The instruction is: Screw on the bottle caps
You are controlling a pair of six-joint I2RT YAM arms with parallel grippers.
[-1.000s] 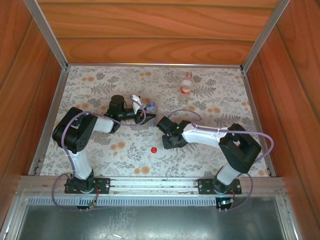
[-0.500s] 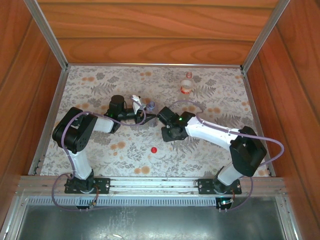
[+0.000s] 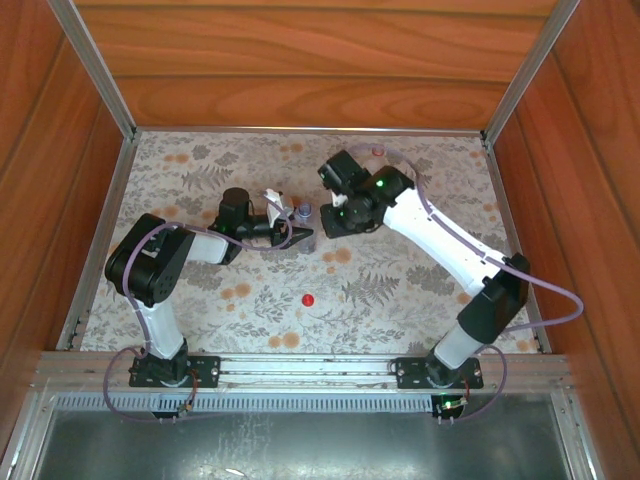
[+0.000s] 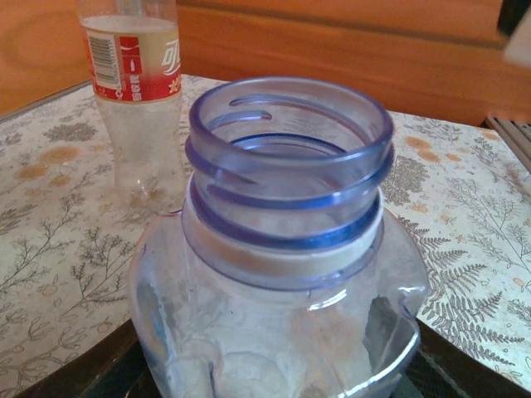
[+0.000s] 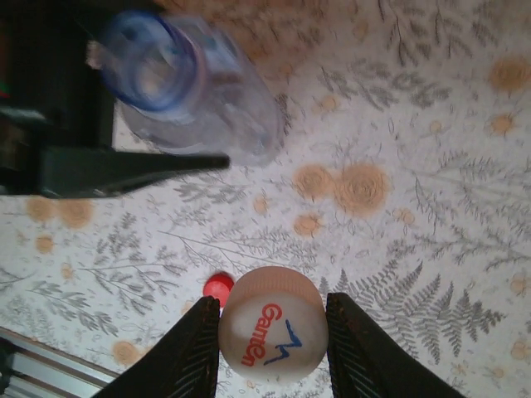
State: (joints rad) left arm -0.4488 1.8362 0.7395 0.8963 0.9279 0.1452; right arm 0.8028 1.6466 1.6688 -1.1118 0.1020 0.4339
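Note:
My left gripper (image 3: 296, 234) (image 4: 282, 377) is shut on the plain bluish bottle (image 3: 303, 212) (image 4: 289, 191), which stands upright with its threaded neck uncapped. Just right of it my right gripper (image 3: 323, 220) (image 5: 270, 336) is raised above the table and shut on the white cap (image 5: 270, 325), printed side toward the camera. In the right wrist view the bluish bottle (image 5: 192, 83) lies up and to the left of that cap. The red cap (image 3: 308, 299) (image 5: 217, 287) lies loose on the cloth. The red-and-white labelled bottle (image 4: 133, 99) stands upright behind; the right arm covers most of it from above.
A flowered cloth (image 3: 400, 290) covers the table, fenced by metal rails (image 3: 100, 240) and wooden walls (image 3: 320, 60). The left gripper's black finger (image 5: 124, 170) reaches across under the bluish bottle in the right wrist view.
My right arm has swung from the middle of the table toward the far side, carrying the white cap up beside the bluish bottle. The left arm and its bottle have stayed put.

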